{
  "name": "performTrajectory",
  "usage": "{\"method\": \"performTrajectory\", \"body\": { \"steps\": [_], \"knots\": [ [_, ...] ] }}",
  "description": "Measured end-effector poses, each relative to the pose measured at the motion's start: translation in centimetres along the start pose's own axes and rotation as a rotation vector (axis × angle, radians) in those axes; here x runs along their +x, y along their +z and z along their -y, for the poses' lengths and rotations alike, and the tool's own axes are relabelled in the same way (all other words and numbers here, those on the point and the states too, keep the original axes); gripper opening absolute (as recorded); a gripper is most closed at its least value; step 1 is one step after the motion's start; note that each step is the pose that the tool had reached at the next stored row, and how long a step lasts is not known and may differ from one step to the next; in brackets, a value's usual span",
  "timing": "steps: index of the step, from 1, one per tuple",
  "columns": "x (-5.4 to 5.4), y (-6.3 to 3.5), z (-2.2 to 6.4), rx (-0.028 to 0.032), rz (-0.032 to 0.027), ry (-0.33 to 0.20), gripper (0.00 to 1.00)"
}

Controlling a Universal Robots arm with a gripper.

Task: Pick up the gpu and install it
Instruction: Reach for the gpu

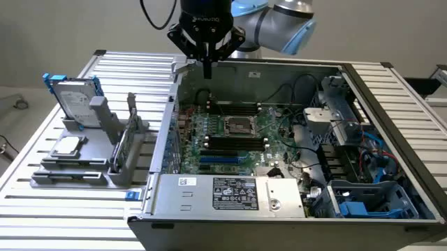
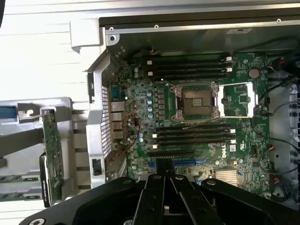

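Observation:
The gpu [image 1: 127,137] stands on edge in a grey rack [image 1: 104,172] on the exterior view's left, outside the computer case. In the wrist view the gpu [image 2: 52,157] shows as a green board edge-on with a metal bracket at one end. My gripper [image 1: 207,72] hangs over the open case, well above the motherboard [image 1: 231,137] and apart from the gpu. Its black fingers [image 2: 154,187] are pressed together with nothing between them. The gripper [image 2: 165,165] points down over the blue expansion slot [image 2: 187,162] on the motherboard [image 2: 201,140].
A silver hard drive in a blue frame [image 1: 73,100] and a small square chip [image 1: 68,146] sit on the same rack. The open case [image 1: 391,172] holds cables, a power supply [image 1: 231,194] and blue drive bays [image 1: 363,204]. A slatted metal table [image 1: 63,219] carries everything.

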State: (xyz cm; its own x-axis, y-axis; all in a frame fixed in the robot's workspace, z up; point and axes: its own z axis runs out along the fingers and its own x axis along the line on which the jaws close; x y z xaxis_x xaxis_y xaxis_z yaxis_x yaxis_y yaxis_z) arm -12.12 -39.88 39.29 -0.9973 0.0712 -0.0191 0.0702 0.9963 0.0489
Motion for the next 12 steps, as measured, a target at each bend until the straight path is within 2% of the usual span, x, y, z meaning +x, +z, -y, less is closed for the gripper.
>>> {"method": "performTrajectory", "body": {
  "steps": [12],
  "knots": [
    [0.0, -0.01, 0.0, 0.0002, -0.0001, 0.0, 0.11]
  ]
}}
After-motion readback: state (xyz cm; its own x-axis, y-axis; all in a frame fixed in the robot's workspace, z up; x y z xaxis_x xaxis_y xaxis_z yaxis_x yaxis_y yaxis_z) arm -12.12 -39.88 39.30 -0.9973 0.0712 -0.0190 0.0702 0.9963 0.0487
